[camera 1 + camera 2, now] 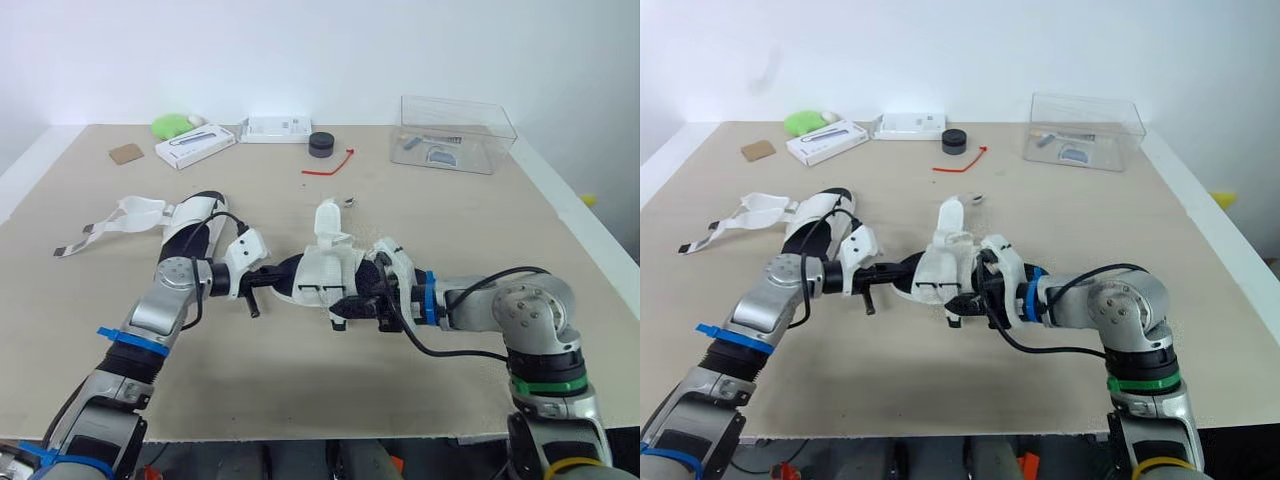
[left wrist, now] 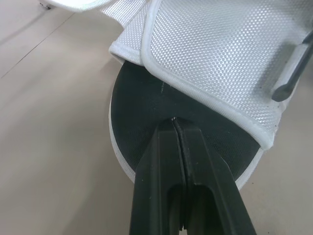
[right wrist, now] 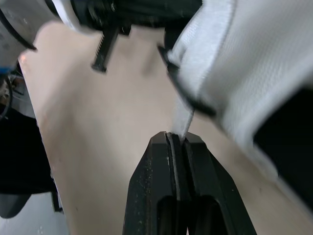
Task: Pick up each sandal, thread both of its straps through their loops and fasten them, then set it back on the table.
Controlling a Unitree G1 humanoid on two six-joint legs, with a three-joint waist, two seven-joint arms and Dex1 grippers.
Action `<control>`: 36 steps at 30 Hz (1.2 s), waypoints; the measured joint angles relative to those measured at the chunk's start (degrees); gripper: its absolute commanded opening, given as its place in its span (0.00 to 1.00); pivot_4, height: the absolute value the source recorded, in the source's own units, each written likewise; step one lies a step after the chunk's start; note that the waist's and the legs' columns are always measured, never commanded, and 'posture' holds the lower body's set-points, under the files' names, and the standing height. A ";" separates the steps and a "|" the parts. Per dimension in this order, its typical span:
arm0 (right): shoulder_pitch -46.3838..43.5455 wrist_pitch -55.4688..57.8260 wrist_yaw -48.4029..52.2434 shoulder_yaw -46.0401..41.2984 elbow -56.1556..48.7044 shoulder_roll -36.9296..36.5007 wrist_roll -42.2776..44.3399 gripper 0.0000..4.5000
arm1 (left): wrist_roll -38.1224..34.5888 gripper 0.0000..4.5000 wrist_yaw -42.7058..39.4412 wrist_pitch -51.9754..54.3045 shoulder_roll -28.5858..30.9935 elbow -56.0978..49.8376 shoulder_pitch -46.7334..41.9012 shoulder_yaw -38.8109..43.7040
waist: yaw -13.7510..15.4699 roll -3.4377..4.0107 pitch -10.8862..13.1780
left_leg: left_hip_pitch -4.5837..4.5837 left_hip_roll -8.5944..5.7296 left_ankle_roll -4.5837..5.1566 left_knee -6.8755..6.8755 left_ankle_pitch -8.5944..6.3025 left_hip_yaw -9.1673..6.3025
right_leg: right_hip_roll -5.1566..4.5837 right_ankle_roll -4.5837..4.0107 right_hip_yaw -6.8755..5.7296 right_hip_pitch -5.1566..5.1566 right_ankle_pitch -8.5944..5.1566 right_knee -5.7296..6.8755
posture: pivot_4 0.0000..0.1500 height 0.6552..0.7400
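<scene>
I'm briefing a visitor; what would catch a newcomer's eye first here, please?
A white sandal is held at the middle of the table: the left gripper presses on its sole, the right gripper pinches one strap. A second sandal lies at the robot's left, straps loose; a clear box stands far right.

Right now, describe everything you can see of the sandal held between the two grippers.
The sandal is white with a black footbed and a white-edged sole; its straps look like woven mesh fabric. It lies on the middle of the table, between the arms. The left gripper is shut and presses on its footbed at one end. The right gripper is shut on a thin white strap just past a black loop. An upright strap rises from its top, unfastened.
</scene>
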 measured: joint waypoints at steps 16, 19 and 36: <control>6.24 0.45 6.69 0.07 -12.54 -4.93 5.33 0.35 | 0.20 0.00 1.11 0.25 -1.16 -0.62 0.52 0.27 | 0.16 -0.01 0.01 | -0.03 -0.02 -0.03 -0.03 -0.02 -0.05 | -0.02 0.02 -0.08 0.00 -0.07 -0.02 | 1.00 1.00; 6.78 -4.48 12.50 2.34 -17.77 -15.21 2.68 0.57 | 0.21 0.00 1.16 0.21 -1.65 -0.53 0.29 0.04 | 0.24 0.04 0.04 | -0.12 -0.19 -0.04 -0.02 -0.03 -0.05 | -0.20 0.15 -0.13 -0.04 -0.11 -0.05 | 1.00 1.00; 7.22 -111.25 26.04 20.73 -0.63 -24.73 -65.81 1.00 | 0.36 0.00 0.85 -0.70 -3.34 2.14 -1.23 0.26 | 0.26 -0.12 0.09 | -0.05 -0.44 -0.10 0.00 -0.02 0.12 | -0.42 0.41 -0.11 0.01 -0.12 -0.10 | 1.00 1.00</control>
